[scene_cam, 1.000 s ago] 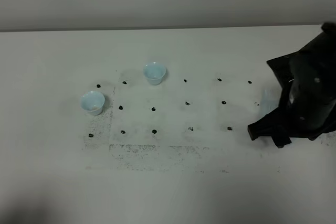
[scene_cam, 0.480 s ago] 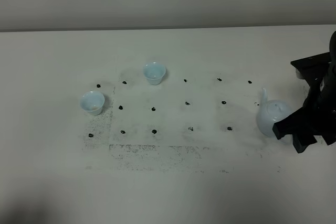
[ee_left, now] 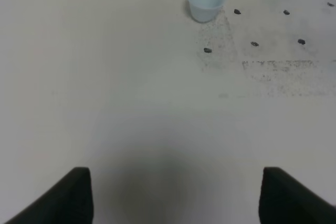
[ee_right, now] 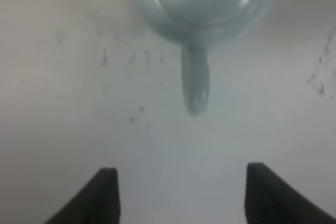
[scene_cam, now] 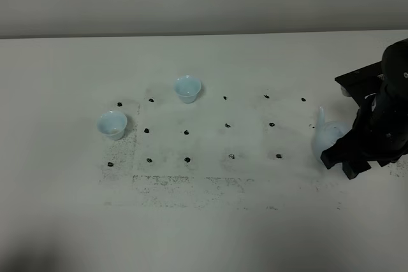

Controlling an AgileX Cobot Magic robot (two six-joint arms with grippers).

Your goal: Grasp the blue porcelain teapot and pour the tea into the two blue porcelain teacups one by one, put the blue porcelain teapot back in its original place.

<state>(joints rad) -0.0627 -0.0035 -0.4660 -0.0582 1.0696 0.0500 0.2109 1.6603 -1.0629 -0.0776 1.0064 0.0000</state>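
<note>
**A:** Where is the teapot?

**B:** The teapot (scene_cam: 326, 139) stands upright on the pale desk (scene_cam: 210, 234), at 3 o'clock in the high view. Its spout (scene_cam: 320, 117) points to about 12 o'clock. Its right half is hidden behind the black right arm (scene_cam: 376, 125).

**A:** Is it being held?

**B:** No. In the right wrist view, the right jaws stand wide apart. The teapot's handle (ee_right: 195, 85) points toward the gap between them but stops short of the tips and touches neither.

**A:** And the cups?

**B:** Both cups sit upright, well apart from the teapot. From the teapot, one cup (scene_cam: 113, 124) lies at 9 o'clock. The other cup (scene_cam: 187, 88) lies at about 10 o'clock, farther back. Between cups and teapot, black dots (scene_cam: 227, 125) mark a grid on the desk.

**A:** What about the other arm?

**B:** Only its wrist view shows it. The left jaws are wide apart over bare desk, clamped on nothing.
</note>
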